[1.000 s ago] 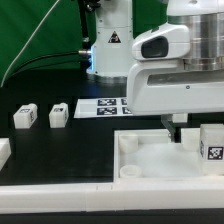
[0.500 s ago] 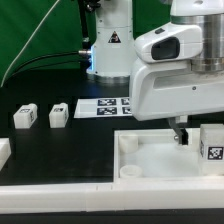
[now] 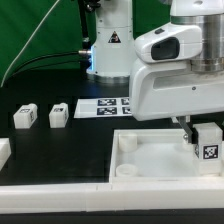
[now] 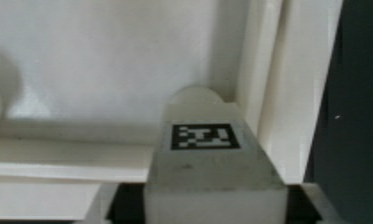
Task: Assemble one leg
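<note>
My gripper (image 3: 196, 140) is shut on a leg (image 3: 208, 150), a small white block with a black-and-white tag facing the camera. It holds the leg upright over the corner of the large white square panel (image 3: 150, 160) nearest the exterior view's right. In the wrist view the leg (image 4: 206, 140) stands between my dark fingers (image 4: 133, 200), with the panel's raised rim (image 4: 281, 70) right beside it. Two more legs (image 3: 24, 116) (image 3: 58, 114) lie on the black table at the exterior view's left.
The marker board (image 3: 100, 106) lies behind the panel near the robot base (image 3: 108, 45). A white part (image 3: 3, 152) shows at the exterior view's left edge. A long white bar (image 3: 60, 203) runs along the front.
My gripper has closed on the leg. The held leg has stayed over the panel's corner.
</note>
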Robot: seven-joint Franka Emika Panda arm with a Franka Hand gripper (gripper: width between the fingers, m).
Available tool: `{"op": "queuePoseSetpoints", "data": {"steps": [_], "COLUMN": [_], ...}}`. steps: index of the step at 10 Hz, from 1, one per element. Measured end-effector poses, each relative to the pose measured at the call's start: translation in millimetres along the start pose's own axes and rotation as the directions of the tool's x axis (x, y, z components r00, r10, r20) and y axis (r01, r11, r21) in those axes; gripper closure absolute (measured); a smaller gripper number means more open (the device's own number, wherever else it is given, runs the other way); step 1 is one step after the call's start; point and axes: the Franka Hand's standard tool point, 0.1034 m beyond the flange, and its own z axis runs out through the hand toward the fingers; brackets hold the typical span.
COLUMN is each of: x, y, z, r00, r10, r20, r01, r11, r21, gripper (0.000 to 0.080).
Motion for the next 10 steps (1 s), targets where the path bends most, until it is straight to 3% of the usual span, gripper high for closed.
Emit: {"op": "queuePoseSetpoints", "data": {"steps": [3,6,8,10], "x": [0.0,-1.4,-1.6,-1.7], "y": [1.3,-1.7,-3.3,-4.7], "z": [0.0,1.0,1.2,1.3], "r00": [0.999,0.954,0.873,0.739], "r10": [0.039,0.300,0.487,0.673], "r20": [0.000,0.004,0.010,0.021], "r01": [-0.039,-0.300,-0.487,-0.674], "r11": [0.999,0.954,0.873,0.739], "r21": [0.001,0.004,0.013,0.020], "gripper": [0.0508,0.0507,0.0506,0.0506]}}
